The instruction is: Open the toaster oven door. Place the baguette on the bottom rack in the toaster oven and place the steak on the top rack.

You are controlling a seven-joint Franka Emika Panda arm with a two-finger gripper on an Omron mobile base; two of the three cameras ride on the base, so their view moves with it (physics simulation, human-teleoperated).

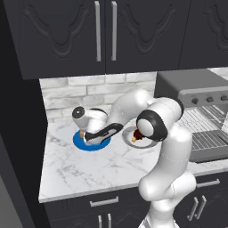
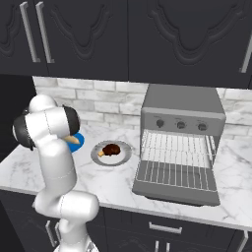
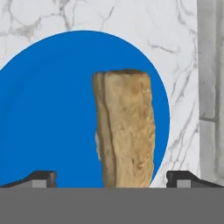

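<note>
The tan baguette (image 3: 127,127) lies on a blue plate (image 3: 48,109), running away from the hand. My gripper (image 3: 113,180) is open just above it, one fingertip (image 3: 41,178) on each side of the loaf's near end, not touching. From the left base view the gripper (image 1: 90,136) hangs low over the blue plate (image 1: 80,143). The dark steak (image 2: 111,148) sits on a grey plate (image 2: 123,156) to the right. The grey toaster oven (image 2: 182,106) stands further right. Its door (image 2: 176,183) is folded down flat, and the wire racks (image 2: 177,147) are exposed.
Dark upper cabinets (image 2: 147,39) hang over the marble counter (image 1: 75,171). A white brick wall (image 1: 80,91) runs behind the plates. My own elbow (image 1: 151,127) partly covers the grey plate (image 1: 128,134) in the left base view. The back wall is close.
</note>
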